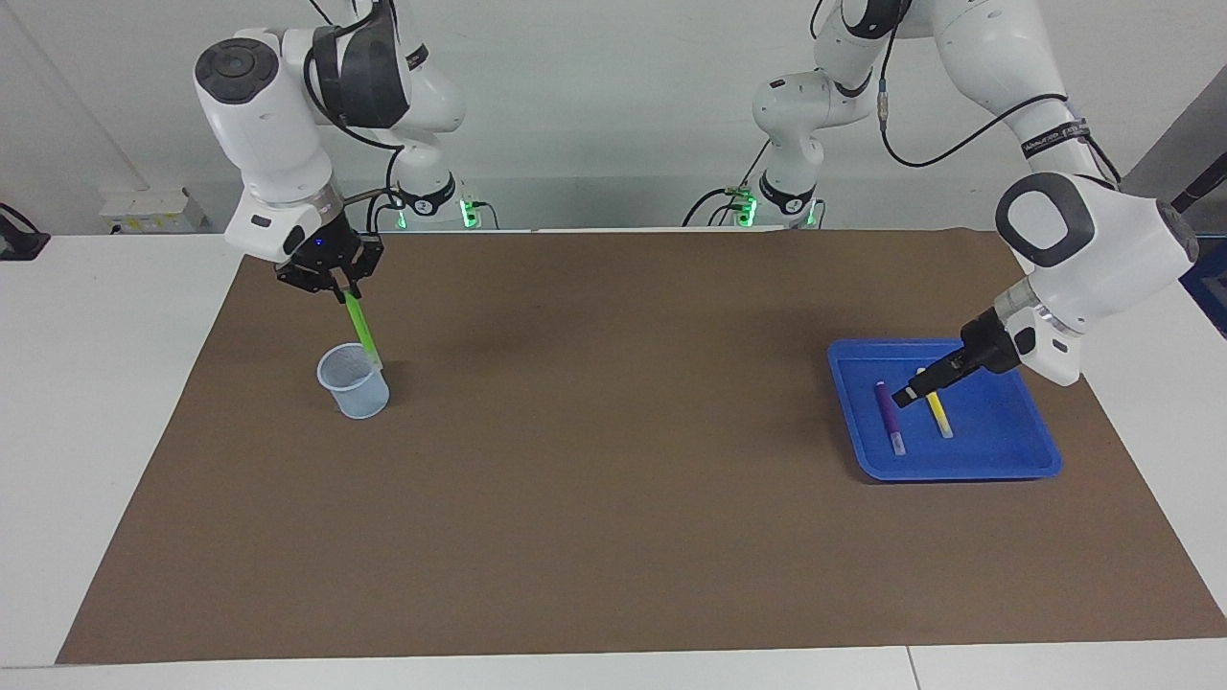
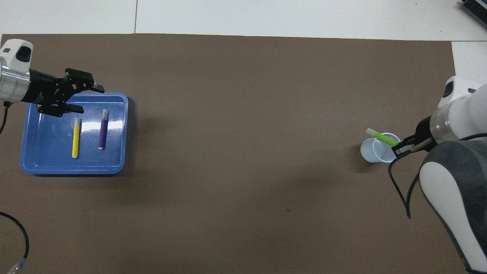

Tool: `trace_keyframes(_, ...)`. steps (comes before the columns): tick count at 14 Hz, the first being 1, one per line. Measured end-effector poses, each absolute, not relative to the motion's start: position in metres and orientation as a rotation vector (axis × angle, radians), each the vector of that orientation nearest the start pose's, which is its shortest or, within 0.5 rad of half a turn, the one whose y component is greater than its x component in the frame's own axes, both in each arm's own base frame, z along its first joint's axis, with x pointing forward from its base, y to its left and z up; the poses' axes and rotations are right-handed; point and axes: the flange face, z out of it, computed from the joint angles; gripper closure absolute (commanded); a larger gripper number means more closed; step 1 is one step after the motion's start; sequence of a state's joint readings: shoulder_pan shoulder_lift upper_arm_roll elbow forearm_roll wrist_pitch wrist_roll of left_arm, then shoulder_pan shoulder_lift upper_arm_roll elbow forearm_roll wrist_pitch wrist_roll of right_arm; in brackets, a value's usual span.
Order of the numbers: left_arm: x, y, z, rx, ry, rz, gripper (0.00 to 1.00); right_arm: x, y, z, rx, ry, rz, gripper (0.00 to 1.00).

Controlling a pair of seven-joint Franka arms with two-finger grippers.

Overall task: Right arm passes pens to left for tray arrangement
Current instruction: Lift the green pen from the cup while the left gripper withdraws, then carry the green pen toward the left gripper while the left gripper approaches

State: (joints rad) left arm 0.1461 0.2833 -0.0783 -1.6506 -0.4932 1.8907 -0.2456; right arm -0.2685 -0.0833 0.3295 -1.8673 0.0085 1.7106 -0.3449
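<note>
From the facing view I see the slim green marker pen (image 1: pixel 360 329) hanging clear above the small pale translucent cup (image 1: pixel 353 380), pinched at its top by the right gripper (image 1: pixel 339 290); overhead, pen and cup overlap. Overhead shows my left gripper (image 2: pixel 86 98) with fingers spread, holding nothing, over the shallow bright blue plastic tray (image 2: pixel 45 167). The yellow marker pen (image 2: pixel 76 142) and purple marker pen (image 2: pixel 102 129) lie side by side in that tray.

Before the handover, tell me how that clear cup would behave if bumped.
The cup looks thin, translucent and now empty, so probably very light and apt to slide or tip. It stands upright on the brown mat; once tipped, its round wall would likely roll.
</note>
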Motion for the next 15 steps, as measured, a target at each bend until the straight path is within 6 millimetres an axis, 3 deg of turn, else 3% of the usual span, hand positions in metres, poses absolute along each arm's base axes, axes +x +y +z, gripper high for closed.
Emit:
trace_keyframes(3,0.640,-0.008,0.472,-3.529,-1.065,0.213,0.00,0.528,0.057,0.543,-2.975,-0.475,0.081,1.00)
trace_keyframes(7,0.637,-0.029,0.486,-3.526,-1.257,0.296,0.00,0.530,0.112,0.550,-2.881,-0.222,-0.002,1.00)
trace_keyframes(10,0.635,-0.053,0.493,-3.509,-1.383,0.383,0.00,0.529,0.146,0.552,-2.825,-0.038,-0.029,1.00)
trace_keyframes(15,0.621,-0.100,0.497,-3.495,-1.570,0.557,0.00,0.528,0.182,0.547,-2.677,0.266,-0.054,1.00)
